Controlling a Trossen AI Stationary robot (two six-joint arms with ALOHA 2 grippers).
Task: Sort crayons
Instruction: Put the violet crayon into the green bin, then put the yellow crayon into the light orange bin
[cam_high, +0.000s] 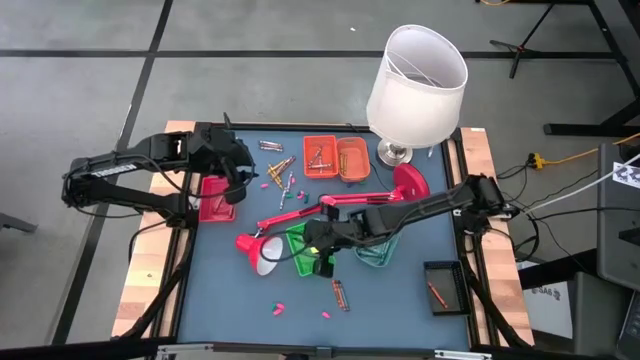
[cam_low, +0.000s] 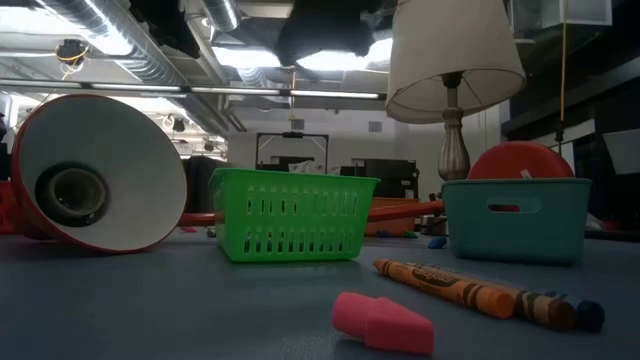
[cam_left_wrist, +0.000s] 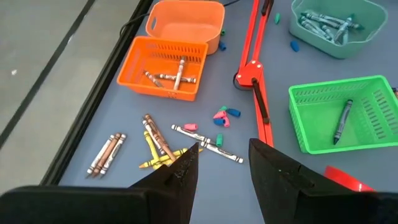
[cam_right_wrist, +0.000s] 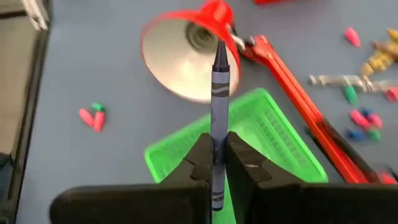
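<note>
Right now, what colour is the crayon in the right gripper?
Blue-grey crayon; right wrist view shows it best.

Crayons (cam_left_wrist: 163, 144) beside orange basket (cam_left_wrist: 164, 67)

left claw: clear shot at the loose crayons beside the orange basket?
Probably yes. The left claw is open and empty, hovering above the loose crayons, with nothing between them. The red lamp arm lies off to one side and the orange basket beyond.
</note>
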